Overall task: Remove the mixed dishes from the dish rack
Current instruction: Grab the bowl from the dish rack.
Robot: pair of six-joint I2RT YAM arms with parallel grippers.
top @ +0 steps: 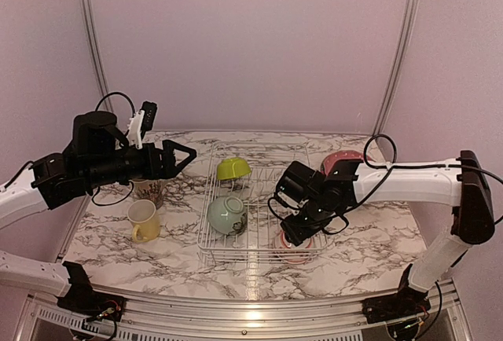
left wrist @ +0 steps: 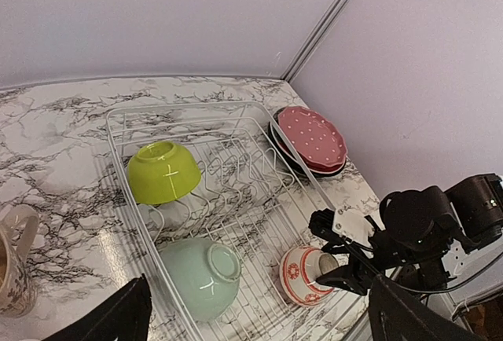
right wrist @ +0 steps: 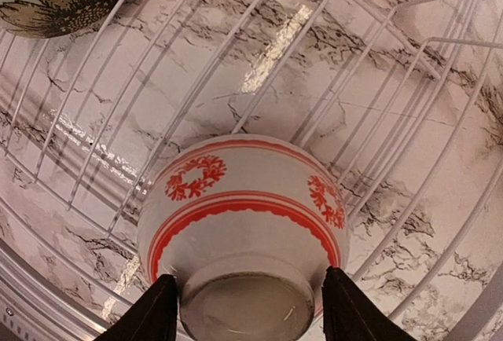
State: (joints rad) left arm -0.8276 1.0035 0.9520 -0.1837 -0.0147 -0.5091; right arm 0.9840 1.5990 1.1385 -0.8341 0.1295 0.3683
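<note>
At the near right corner of the dish rack (top: pixel 263 199), the red-patterned bowl (right wrist: pixel 244 199) is lying inside the basket, foot turned towards the right gripper (right wrist: pixel 250 313). The jaws are spread to the width of the bowl's base, with a finger close against each side. Whether it is actually gripped cannot be told.

Further in, the pale-green bowl (top: pixel 226 215) is seen upturned on the rack's left side, and the lime bowl (top: pixel 233 169) at its far left corner. Three bowls are therefore judged still to be unloaded.

Outside the rack, the yellow mug (top: pixel 144 221) has been set on the table (top: pixel 377 247) near the left edge, with the cream patterned mug (top: pixel 149 192) just behind it. The left gripper (top: pixel 187 158) is held above that mug with its jaws wide and nothing between them.

Towards the far right corner of the table, the plates (top: pixel 343 159) are stacked beside the rack, a red dotted one on top.

The mugs and plates are thus taken as done, so the task is judged to be past halfway.

No brand, label or readable writing is found, only decorative patterns.
</note>
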